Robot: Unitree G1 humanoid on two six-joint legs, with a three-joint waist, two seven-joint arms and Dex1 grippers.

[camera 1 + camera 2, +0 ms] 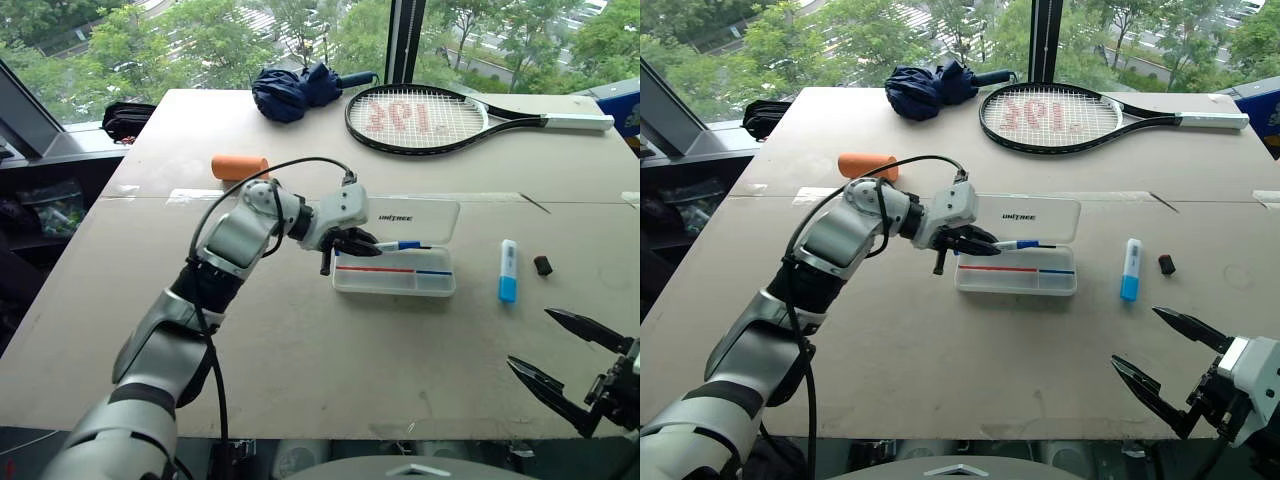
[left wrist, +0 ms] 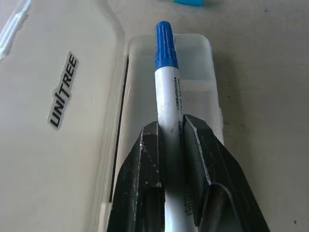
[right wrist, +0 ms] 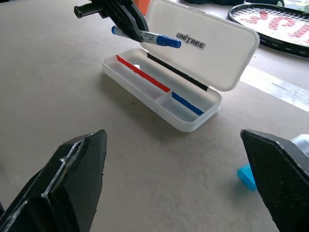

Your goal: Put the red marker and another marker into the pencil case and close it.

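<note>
So nearest to me, my right gripper [image 1: 578,372] hangs with its black fingers spread wide, holding nothing, well short of the white translucent plastic pencil case [image 1: 394,271] and off to its right. Past that, the case sits open on the tan table [image 1: 300,360], lid tipped back, red and blue strips showing in the tray. My left gripper [image 1: 352,243] is at the case's left end, fingers pinched on a white marker with a blue cap [image 2: 165,72], cap pointing along the tray. It's light, stiff and slick, so I reckon gripping mid-barrel is safest. A chunky light-blue capped marker [image 1: 508,270] lies right of the case.
</note>
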